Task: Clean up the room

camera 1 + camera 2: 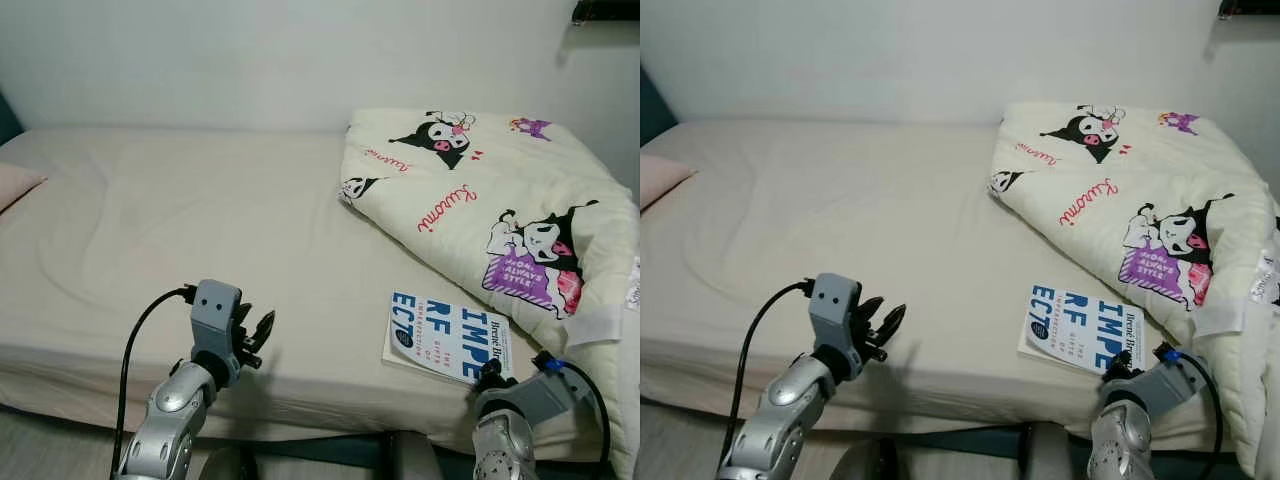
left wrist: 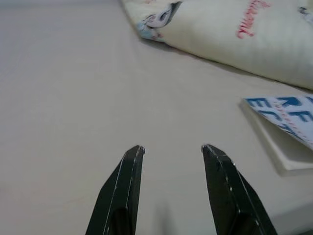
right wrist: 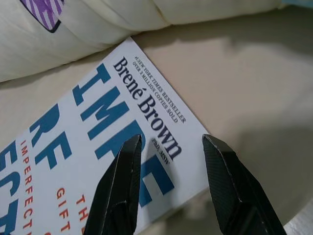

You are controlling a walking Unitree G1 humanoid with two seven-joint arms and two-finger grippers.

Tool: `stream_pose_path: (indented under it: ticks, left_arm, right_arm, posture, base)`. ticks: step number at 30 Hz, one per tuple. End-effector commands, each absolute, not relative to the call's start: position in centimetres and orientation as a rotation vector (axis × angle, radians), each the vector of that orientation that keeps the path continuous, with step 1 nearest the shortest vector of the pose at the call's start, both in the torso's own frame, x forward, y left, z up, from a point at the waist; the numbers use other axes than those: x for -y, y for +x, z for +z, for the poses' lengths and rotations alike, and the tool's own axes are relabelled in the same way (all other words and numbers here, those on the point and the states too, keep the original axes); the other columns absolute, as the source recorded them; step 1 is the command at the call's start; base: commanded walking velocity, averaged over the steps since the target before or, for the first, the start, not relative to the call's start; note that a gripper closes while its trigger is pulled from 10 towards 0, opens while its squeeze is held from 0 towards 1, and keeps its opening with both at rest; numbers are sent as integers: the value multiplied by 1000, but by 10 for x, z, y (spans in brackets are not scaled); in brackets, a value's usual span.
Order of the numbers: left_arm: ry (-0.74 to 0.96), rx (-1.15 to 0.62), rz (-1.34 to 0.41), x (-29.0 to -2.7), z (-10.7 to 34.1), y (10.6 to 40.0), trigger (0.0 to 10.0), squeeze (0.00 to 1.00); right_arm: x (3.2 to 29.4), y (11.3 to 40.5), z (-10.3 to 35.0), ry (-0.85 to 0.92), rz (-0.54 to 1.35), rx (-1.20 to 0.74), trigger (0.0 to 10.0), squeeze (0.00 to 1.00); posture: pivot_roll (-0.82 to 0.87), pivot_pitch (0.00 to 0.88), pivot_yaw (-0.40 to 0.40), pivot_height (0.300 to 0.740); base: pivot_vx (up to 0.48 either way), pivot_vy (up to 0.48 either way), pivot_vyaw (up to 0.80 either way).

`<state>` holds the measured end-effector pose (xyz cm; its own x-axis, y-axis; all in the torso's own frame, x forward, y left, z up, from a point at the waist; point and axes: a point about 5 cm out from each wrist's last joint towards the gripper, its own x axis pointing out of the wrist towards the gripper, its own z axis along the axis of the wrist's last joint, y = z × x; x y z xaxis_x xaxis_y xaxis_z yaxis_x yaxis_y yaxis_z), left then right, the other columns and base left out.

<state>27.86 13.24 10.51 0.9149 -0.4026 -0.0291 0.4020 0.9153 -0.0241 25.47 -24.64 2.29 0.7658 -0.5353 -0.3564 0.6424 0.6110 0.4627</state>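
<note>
A white book with blue lettering (image 1: 446, 336) lies flat on the bed near its front edge, beside the folded cream quilt with cartoon prints (image 1: 500, 210). My right gripper (image 3: 171, 144) is open just above the book's near corner (image 3: 122, 147), its arm (image 1: 505, 420) rising at the bed's front edge. Further left, my left gripper (image 1: 258, 335) is open over the bare sheet, fingers pointing toward the back of the bed, with nothing between them.
The bed's beige sheet (image 1: 180, 220) stretches wide to the left of the quilt. A pink pillow corner (image 1: 15, 185) shows at the far left. A white wall (image 1: 300, 50) runs behind the bed. A strip of floor (image 1: 50, 445) lies below the mattress.
</note>
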Motion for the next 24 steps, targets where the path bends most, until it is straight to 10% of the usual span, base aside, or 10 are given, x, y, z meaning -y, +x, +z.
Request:
stream_pose_path:
  ticks: [1, 3, 4, 6, 7, 24]
  left_arm:
    - [1, -73, -426, -139, 98, 273, 10000, 0]
    - [7, -76, -426, -140, 98, 274, 10000, 0]
    - [9, -76, -425, -140, 97, 274, 10000, 0]
    - [9, -76, -425, -140, 97, 274, 10000, 0]
    - [12, -73, -421, -140, 98, 276, 10000, 0]
    - [23, -47, -550, -132, 103, 267, 10000, 0]
  right_arm:
    - [240, 244, 9, 647, -701, -252, 10000, 0]
    - [238, 243, 8, 660, -688, -247, 10000, 55]
    - [237, 243, 7, 669, -679, -242, 10000, 604]
    - [237, 243, 7, 669, -679, -242, 10000, 604]
    - [236, 244, 7, 679, -664, -230, 10000, 1000]
    - [230, 243, 10, 791, -555, -168, 10000, 1000]
  posture:
    - [19, 99, 38, 586]
    - [17, 100, 42, 586]
    - [17, 100, 42, 586]
    - [17, 100, 42, 586]
    - [17, 100, 42, 586]
    - [19, 85, 30, 586]
  base:
    - [0, 0, 0]
    - [0, 0, 0]
    - [0, 0, 0]
    - [0, 0, 0]
    - [0, 0, 0]
    - [0, 0, 0]
